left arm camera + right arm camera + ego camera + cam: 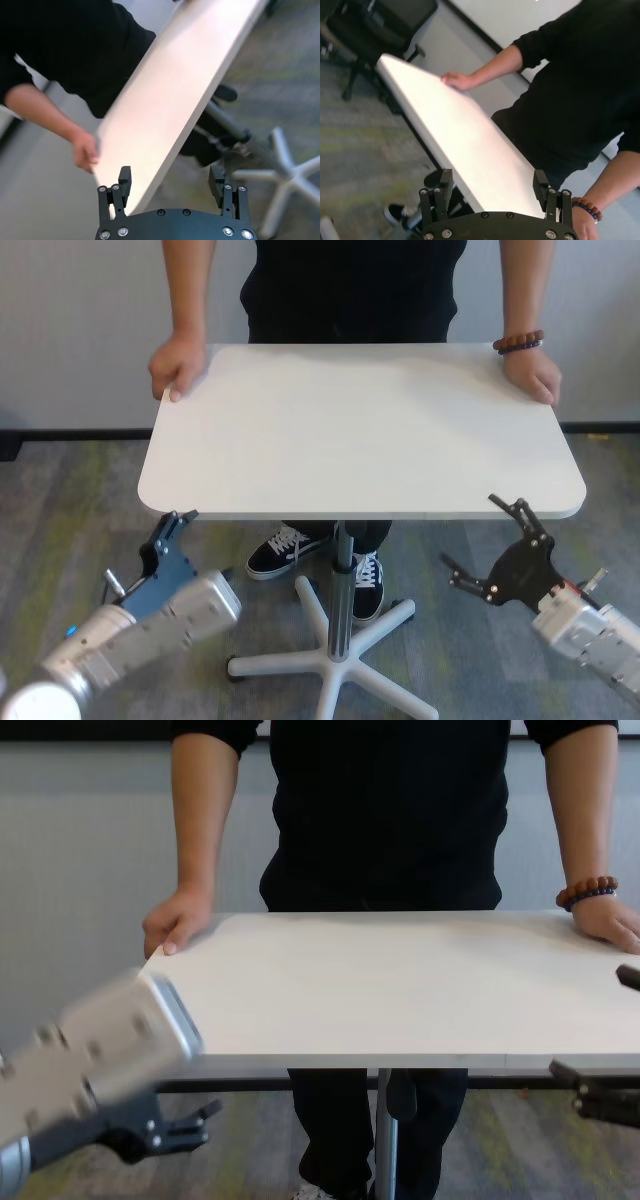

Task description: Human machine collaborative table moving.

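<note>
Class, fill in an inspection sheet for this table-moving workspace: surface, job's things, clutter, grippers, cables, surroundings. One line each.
Surface: table, white top, nothing lying on it.
Job's things: human stands at the far edge in a black shirt, one hand on each far corner, other hand wearing a bead bracelet; grey central post on a white star base.
Clutter: nothing seen.
Grippers: left gripper open at the near left corner, fingers not yet around the edge; right gripper open at the near right corner, not closed on the edge.
Cables: nothing seen.
Surroundings: grey carpet, pale wall behind the human.
</note>
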Robot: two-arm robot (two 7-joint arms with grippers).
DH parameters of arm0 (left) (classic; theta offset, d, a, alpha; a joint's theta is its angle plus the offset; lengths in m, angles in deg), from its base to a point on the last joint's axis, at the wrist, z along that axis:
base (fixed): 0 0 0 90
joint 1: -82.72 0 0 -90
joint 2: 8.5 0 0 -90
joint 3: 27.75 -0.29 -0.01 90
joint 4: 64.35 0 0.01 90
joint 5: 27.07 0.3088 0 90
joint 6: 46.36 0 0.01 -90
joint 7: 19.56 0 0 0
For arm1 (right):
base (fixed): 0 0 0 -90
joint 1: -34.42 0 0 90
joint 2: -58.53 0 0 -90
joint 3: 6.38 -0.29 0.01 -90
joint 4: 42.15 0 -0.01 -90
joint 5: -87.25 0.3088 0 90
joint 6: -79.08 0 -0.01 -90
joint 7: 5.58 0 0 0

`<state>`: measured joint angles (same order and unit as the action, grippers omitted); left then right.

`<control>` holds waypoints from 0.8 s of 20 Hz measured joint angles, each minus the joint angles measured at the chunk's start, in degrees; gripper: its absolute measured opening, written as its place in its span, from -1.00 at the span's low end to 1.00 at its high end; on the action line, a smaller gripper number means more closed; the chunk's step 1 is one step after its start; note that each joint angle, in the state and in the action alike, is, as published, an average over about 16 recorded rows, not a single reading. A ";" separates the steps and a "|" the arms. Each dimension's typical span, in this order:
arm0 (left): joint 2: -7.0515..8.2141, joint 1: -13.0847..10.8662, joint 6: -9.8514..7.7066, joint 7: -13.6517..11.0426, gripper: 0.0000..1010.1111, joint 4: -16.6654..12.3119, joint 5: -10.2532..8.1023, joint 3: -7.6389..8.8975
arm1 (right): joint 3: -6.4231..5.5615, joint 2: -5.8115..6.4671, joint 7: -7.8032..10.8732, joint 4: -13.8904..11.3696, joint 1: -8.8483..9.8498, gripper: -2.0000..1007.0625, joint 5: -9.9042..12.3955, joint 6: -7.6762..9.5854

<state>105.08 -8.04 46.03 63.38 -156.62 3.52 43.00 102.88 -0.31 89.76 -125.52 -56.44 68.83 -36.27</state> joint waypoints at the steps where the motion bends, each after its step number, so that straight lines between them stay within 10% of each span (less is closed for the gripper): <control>1: -0.49 0.33 0.49 -1.49 0.99 0.38 -2.60 0.63 | -0.22 -0.25 0.65 0.57 -0.18 0.99 1.75 -1.37; 9: -3.95 2.35 0.82 -9.24 0.99 2.30 -19.17 4.53 | -1.31 -1.90 5.85 3.71 -1.61 0.99 12.33 -7.48; 16: -4.53 2.10 -1.64 -10.89 0.99 -0.13 -25.07 5.63 | -2.10 -2.65 9.18 4.06 -2.23 0.99 17.51 -8.42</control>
<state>100.55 -5.93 44.39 52.49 -156.74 -21.55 48.63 100.77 -2.96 98.94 -121.46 -58.67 86.35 -44.69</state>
